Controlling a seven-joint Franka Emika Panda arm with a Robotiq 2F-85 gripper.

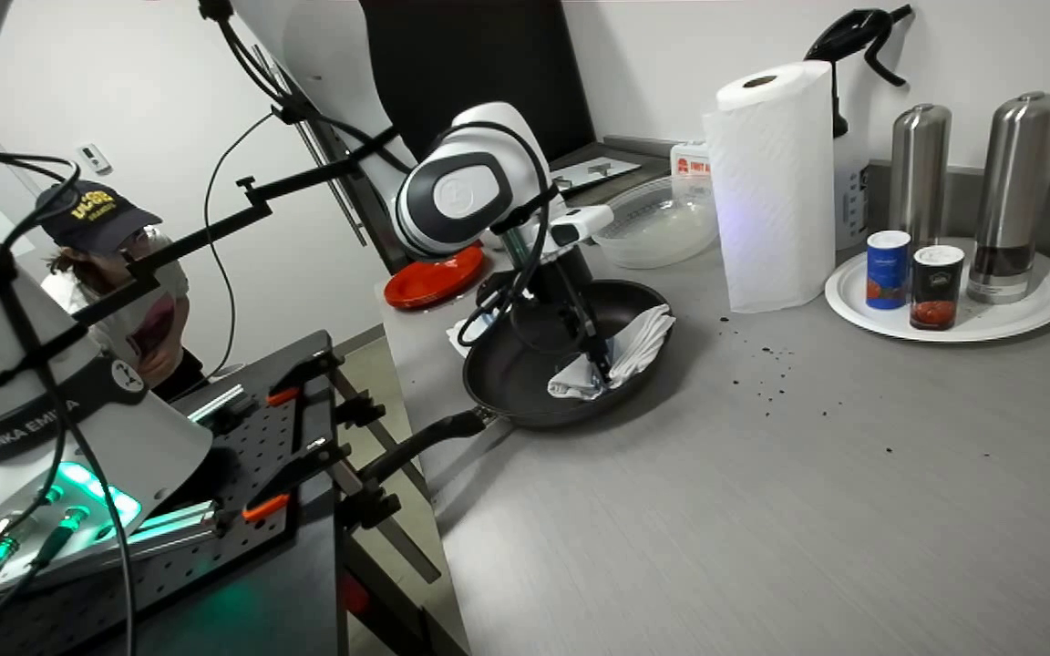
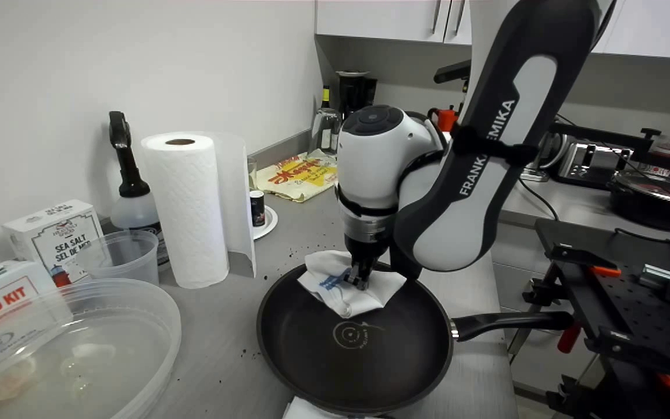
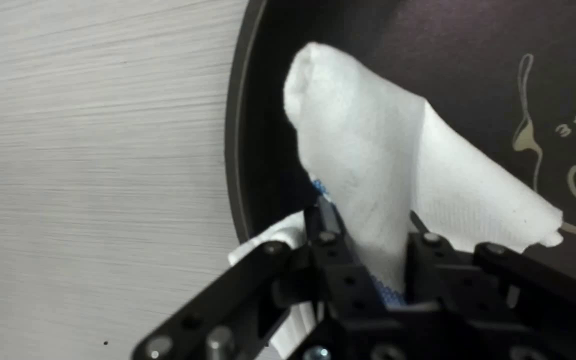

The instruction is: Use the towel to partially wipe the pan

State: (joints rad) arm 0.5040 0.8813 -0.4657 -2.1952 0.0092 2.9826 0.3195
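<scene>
The black frying pan [image 1: 516,369] stands on the grey counter, its handle over the counter's edge; it also shows in an exterior view [image 2: 370,366] and in the wrist view [image 3: 448,55]. The white towel [image 2: 373,297] with a blue stripe lies crumpled inside the pan, against its wall; it also shows in an exterior view [image 1: 642,348] and in the wrist view [image 3: 358,135]. My gripper [image 3: 368,217] is shut on a bunched fold of the towel, which fills the gap between the fingers. It points down into the pan in both exterior views [image 1: 600,372] [image 2: 359,280]. The fingertips are partly hidden by cloth.
A paper towel roll [image 1: 773,200] and a clear plastic bowl [image 2: 108,331] stand beside the pan. A white plate [image 1: 1017,319] holds shakers and two steel mills. Dark crumbs [image 1: 766,364] lie on the counter. Red plates [image 1: 434,278] and another white cloth [image 2: 312,410] are near the pan.
</scene>
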